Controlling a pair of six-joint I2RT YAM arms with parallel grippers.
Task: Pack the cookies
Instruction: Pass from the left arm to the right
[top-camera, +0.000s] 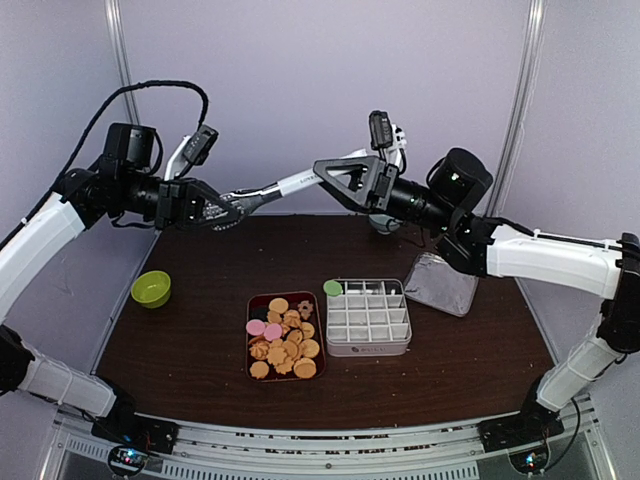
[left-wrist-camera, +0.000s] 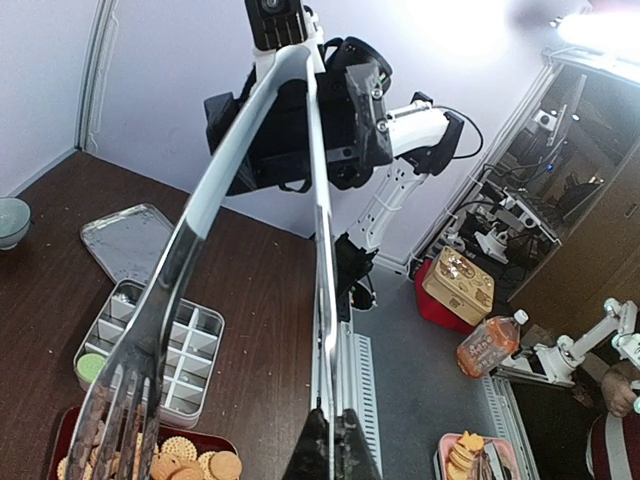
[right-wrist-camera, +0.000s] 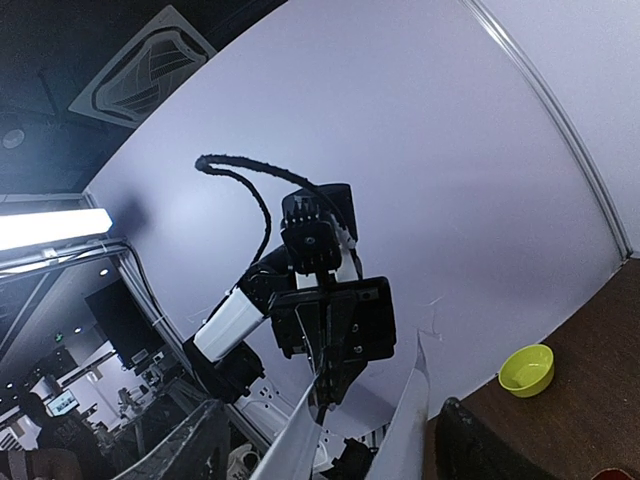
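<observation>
The left gripper (top-camera: 222, 208) is pinched tight on one blade of the metal tongs (top-camera: 283, 187), high in the air over the back of the table (top-camera: 200, 330). From its own wrist camera the blade runs straight up out of the closed fingers (left-wrist-camera: 345, 445), while the other blade, the one with the forked tip, hangs free beside it. The joined end of the tongs reaches across to the right gripper (top-camera: 330, 172). Its fingers (right-wrist-camera: 190, 450) stand wide on either side of the tongs, with a gap showing on both sides, so it looks spread open and not clamping anything. To me this looks like the tongs being passed between the two arms, though I can't say in which direction.

The cookies (top-camera: 283, 338) are well below the tongs and toward the arm bases, heaped in a dark red tray (top-camera: 257, 303). Most are golden and a couple are pink. The divided box (top-camera: 368, 347) sits just beside the tray on the right gripper's side. One green cookie (top-camera: 332, 288) sits in the back corner cell nearest the tray, and every other cell I can see looks bare. Beyond the box, under the right forearm, the metal lid (top-camera: 443, 283) lies flat and off the box. A green bowl (top-camera: 151, 289) sits below the left arm.

The packing has barely begun. One piece is in, nearly the whole heap is left to move, and the lid is not yet on.
</observation>
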